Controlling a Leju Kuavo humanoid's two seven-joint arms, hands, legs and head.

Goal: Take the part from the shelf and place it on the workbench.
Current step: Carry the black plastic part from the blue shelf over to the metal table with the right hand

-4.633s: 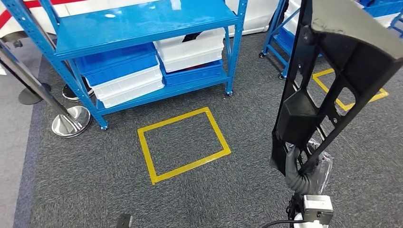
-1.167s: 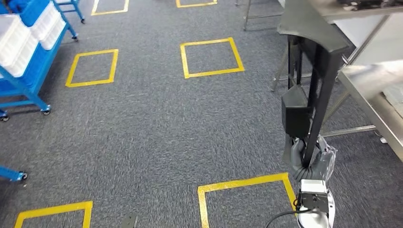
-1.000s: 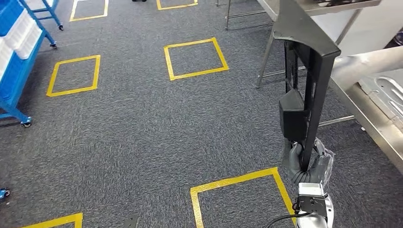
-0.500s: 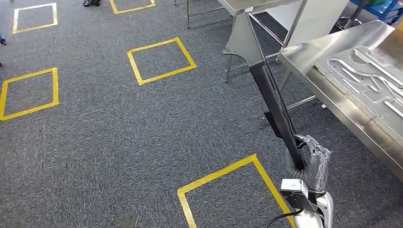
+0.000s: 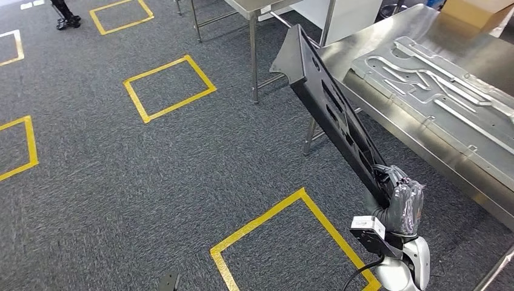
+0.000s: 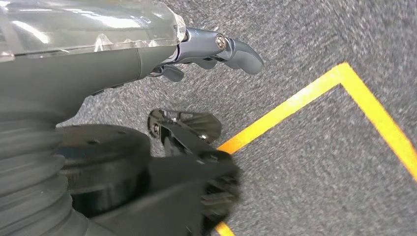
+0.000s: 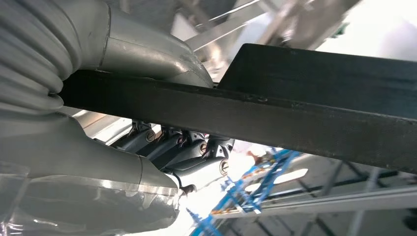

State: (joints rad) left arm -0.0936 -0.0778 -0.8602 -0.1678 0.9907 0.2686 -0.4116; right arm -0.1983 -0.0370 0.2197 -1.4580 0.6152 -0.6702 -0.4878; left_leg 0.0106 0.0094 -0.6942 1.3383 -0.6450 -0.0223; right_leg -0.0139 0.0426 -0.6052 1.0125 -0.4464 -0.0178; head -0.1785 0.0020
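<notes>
Your right hand (image 5: 401, 205), lower right of the head frame, grips the low end of the long black part (image 5: 332, 112), which slants up-left, its top beside the steel workbench (image 5: 388, 42) at upper right. Your left hand (image 6: 206, 49) hangs over yellow floor tape (image 6: 314, 93), fingers apart, holding nothing.

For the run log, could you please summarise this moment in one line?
right hand grips black part | part tilted beside workbench | left hand holds nothing
</notes>
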